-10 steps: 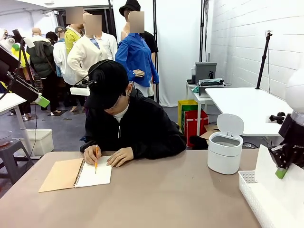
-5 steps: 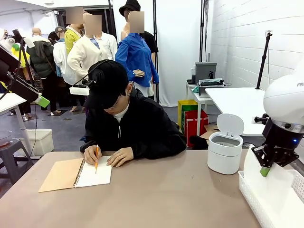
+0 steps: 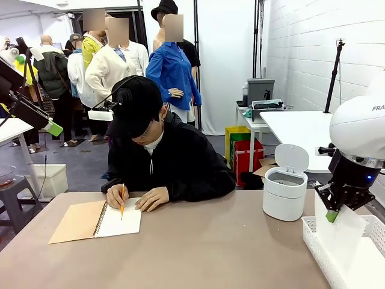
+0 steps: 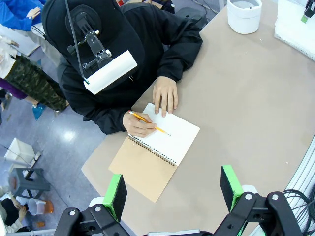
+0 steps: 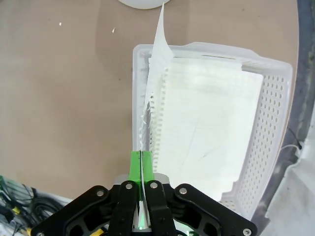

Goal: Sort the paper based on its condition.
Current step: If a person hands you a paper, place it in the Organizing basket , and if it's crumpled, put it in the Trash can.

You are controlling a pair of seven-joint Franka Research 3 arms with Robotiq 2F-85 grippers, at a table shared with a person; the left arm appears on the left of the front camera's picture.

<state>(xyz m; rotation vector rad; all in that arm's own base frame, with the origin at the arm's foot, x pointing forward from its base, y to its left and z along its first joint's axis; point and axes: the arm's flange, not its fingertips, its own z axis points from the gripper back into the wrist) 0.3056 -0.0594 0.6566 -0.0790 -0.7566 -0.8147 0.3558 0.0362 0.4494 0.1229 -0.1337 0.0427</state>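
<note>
My right gripper (image 3: 332, 215) is shut on the top edge of a flat white sheet of paper (image 3: 346, 233). The sheet hangs down into the white perforated basket (image 3: 313, 236) at the table's right edge. In the right wrist view the gripper (image 5: 141, 167) pinches this sheet (image 5: 156, 54) edge-on above the basket's (image 5: 275, 103) left wall. Flat sheets (image 5: 211, 128) lie stacked inside. My left gripper (image 4: 173, 189) hangs open and holds nothing, high above the table near a tan-covered spiral notebook (image 4: 157, 147).
A person at the far side writes in the open notebook (image 3: 96, 220) with a pencil (image 3: 121, 201), the other hand (image 3: 151, 198) flat beside it. A white lidded bin (image 3: 284, 192) stands open just left of the basket. Bare tabletop (image 3: 210, 247) lies between notebook and basket.
My right gripper has carried the sheet leftward, most of it in the first half second, and the sheet now hangs into the basket. The person keeps writing.
</note>
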